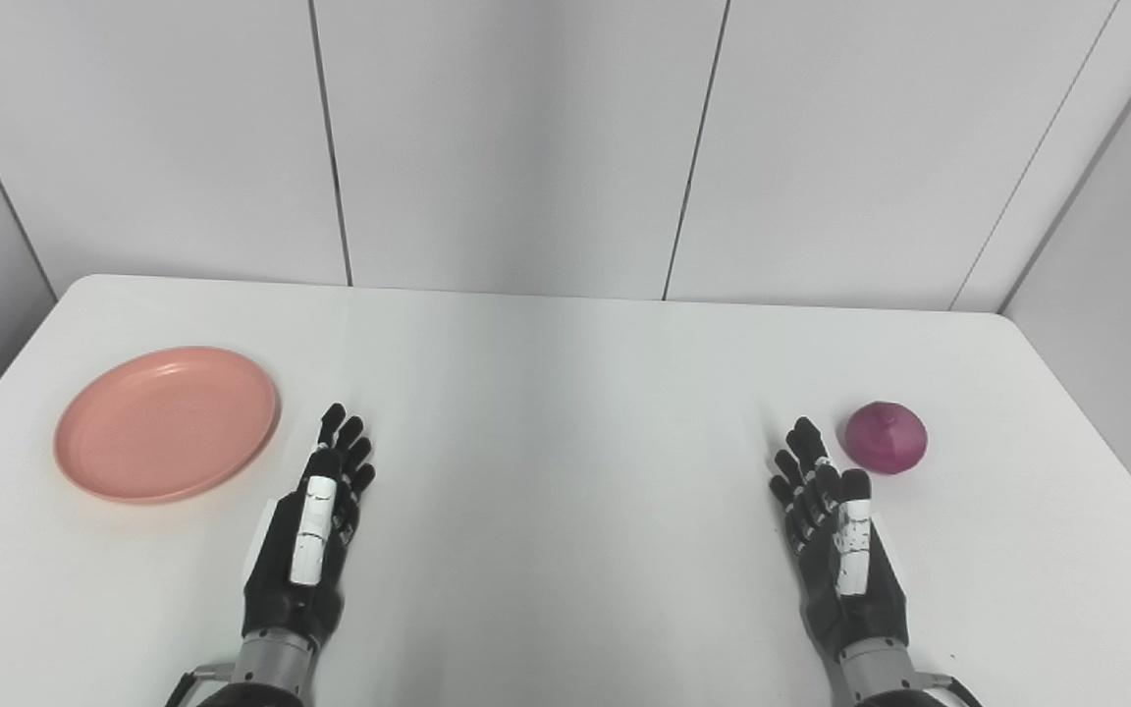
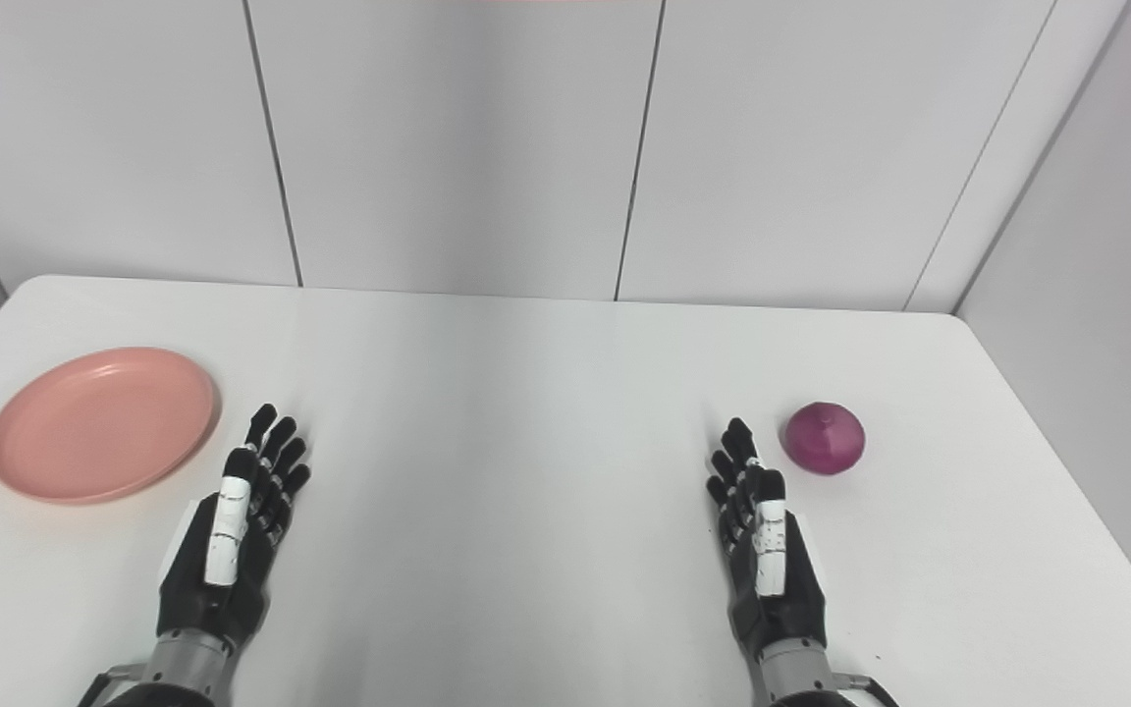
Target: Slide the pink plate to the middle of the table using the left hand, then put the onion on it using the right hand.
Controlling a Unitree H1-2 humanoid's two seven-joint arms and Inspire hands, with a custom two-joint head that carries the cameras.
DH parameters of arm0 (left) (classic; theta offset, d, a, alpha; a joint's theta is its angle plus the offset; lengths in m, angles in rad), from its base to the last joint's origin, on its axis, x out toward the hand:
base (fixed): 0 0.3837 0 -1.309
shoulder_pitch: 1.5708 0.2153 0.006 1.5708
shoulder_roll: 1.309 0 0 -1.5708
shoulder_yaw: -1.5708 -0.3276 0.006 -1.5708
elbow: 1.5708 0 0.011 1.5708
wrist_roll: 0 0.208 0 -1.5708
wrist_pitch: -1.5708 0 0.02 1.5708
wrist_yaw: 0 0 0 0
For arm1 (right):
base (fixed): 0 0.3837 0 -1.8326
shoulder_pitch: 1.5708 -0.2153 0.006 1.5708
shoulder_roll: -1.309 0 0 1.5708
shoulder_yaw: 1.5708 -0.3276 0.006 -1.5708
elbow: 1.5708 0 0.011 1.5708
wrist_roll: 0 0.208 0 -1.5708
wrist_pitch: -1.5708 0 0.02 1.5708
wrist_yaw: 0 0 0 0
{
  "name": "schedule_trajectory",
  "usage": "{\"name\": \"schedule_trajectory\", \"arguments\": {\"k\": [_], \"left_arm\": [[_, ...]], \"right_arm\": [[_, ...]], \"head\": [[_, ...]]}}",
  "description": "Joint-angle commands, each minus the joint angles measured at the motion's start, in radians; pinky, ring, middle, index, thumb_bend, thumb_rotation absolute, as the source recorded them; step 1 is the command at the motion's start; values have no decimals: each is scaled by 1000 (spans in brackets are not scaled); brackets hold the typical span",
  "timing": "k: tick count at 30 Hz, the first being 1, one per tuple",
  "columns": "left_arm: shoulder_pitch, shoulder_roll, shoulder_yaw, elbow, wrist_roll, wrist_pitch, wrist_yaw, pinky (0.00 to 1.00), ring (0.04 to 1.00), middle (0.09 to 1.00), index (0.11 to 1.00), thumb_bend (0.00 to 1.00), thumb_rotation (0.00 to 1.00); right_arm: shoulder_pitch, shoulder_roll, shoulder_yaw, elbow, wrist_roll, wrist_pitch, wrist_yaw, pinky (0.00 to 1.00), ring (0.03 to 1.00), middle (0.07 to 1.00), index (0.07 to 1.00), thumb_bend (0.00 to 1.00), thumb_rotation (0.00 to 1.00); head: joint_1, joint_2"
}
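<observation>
A pink plate (image 1: pixel 165 422) lies on the white table (image 1: pixel 565 393) at the left side. A purple onion (image 1: pixel 885 437) sits on the table at the right. My left hand (image 1: pixel 315 520) is open and empty, fingers stretched forward, just right of the plate and not touching it. My right hand (image 1: pixel 835 520) is open and empty, fingers stretched forward, just left of and a little nearer than the onion, not touching it. The plate (image 2: pixel 102 422), the onion (image 2: pixel 825 438) and both hands (image 2: pixel 237 516) (image 2: pixel 762 530) show in the right eye view too.
White wall panels (image 1: pixel 526 147) stand close behind the table's far edge. A grey side wall (image 1: pixel 1115 295) runs along the table's right edge.
</observation>
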Motion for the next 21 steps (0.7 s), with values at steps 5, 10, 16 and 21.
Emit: {"name": "schedule_trajectory", "arguments": {"k": [5, 10, 16, 21], "left_arm": [[31, 11, 4, 77, -3, 9, -4, 1000, 1000, 1000, 1000, 823, 894], [31, 9, 4, 78, -1, 8, -1, 1000, 1000, 1000, 1000, 818, 893], [32, 10, 3, 75, -1, 6, -4, 1000, 1000, 1000, 1000, 822, 894], [31, 10, 3, 74, 0, 6, -4, 1000, 1000, 1000, 1000, 824, 894]], "right_arm": [[49, 16, 8, 86, 6, 24, 5, 1000, 1000, 1000, 997, 888, 1000], [48, 15, 7, 90, 6, 22, 6, 1000, 1000, 1000, 1000, 879, 1000], [50, 17, 6, 86, 10, 24, 7, 1000, 1000, 1000, 1000, 879, 1000], [49, 16, 7, 88, 9, 22, 8, 1000, 1000, 1000, 1000, 882, 998]], "head": [[-1, -3], [0, -4], [-1, -2], [-1, -2]]}}
